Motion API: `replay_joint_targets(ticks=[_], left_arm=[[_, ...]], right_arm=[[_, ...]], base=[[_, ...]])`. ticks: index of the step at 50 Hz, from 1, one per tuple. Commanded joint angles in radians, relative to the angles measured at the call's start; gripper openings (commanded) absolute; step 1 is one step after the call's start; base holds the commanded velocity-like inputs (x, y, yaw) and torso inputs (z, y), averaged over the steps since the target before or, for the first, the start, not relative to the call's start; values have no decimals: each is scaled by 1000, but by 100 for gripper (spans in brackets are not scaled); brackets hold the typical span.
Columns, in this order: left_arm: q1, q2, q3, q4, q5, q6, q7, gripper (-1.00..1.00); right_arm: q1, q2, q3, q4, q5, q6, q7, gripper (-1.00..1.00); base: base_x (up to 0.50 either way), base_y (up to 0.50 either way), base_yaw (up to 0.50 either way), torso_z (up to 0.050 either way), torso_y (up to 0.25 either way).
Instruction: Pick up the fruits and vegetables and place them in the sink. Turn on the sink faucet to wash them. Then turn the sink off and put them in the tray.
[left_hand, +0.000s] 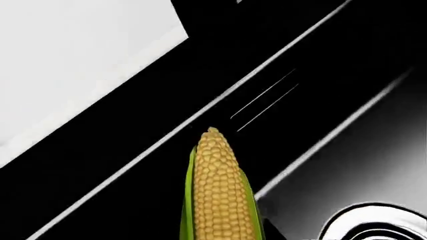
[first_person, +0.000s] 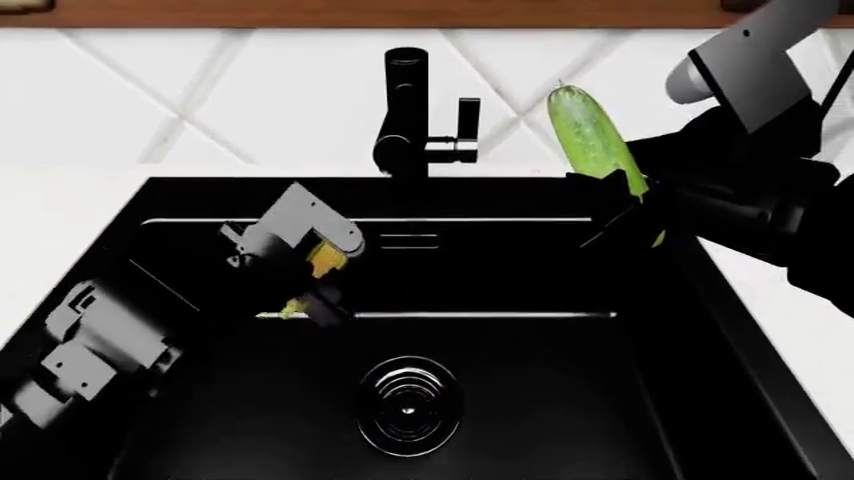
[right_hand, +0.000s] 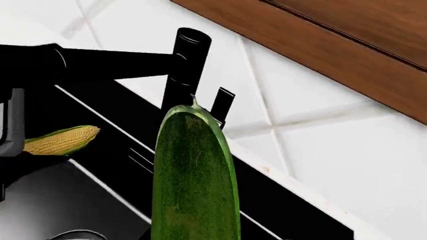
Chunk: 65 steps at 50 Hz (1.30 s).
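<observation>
Corn, a small yellow cob with green husk (first_person: 324, 262), sits clamped in the left hand (first_person: 314, 285) inside the matte black sink (first_person: 561, 400). The right hand (first_person: 627, 215) is closed on the smooth green cucumber (first_person: 591, 135), which sticks up beyond it, beside the black faucet (first_person: 407, 110).

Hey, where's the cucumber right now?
In the head view, the cucumber is held up in the right tool, over the sink's back right corner, just right of the faucet.
</observation>
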Motion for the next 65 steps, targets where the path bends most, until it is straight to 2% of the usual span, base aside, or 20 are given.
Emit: replay_joint_targets(ticks=[1, 11, 15, 20, 26, 32, 36, 41, 47, 50, 57, 65], left_arm=[[-110, -101, -134, 19, -17, -52, -93, -100], [-250, -211, -267, 248, -78, -168, -185, -100], [-290, -215, -330, 339, -143, -233, -224, -100], [-300, -224, -312, 404, -150, -223, -196, -100], [-258, -202, -387, 412, -205, -232, -254, -100], [-208, -209, -491, 530, -295, -264, -345, -100], [-94, -240, -556, 677, -306, -212, -429, -100], [80, -235, -704, 817, -407, -180, -565, -100], [91, -258, -729, 857, -419, -179, -585, -100], [100, -271, -753, 866, -433, -182, -601, -100], [188, -298, -817, 910, -438, -152, -635, -100], [265, -302, -844, 908, -385, -92, -631, -100]], right_arm=[[30, -9, 20, -5, -16, -7, 1, -100], [25, 17, 75, -10, 41, -57, 151, -100], [59, 21, 82, -45, 72, -32, 198, -100], [139, 10, 81, -83, 118, 31, 254, -100], [210, 15, 84, -126, 231, 75, 356, -100], [256, 20, 100, -185, 278, 62, 474, -100], [271, 36, 113, -313, 283, 32, 637, -100], [200, 48, 52, -497, 289, 12, 913, -100], [267, 127, 34, -564, 450, 10, 1074, -100], [257, 159, 37, -588, 467, -11, 1101, -100], [162, 180, 44, -622, 356, -50, 1076, -100], [-13, 344, 149, -661, 234, -313, 946, -100]], base=[[0, 0, 0, -18, 250], [-166, 2, 0, -6, 75], [-500, 0, 0, 0, 0], [-500, -1, 0, 0, 0], [-500, -30, 0, -12, 191], [-500, -21, 0, 32, 66], [-500, 0, 0, 48, 99], [-500, 54, 0, 49, 98], [-500, 49, 0, 0, 0], [-500, 14, 0, 0, 0], [-465, 289, 0, 0, 0], [-415, 139, 0, 0, 0]])
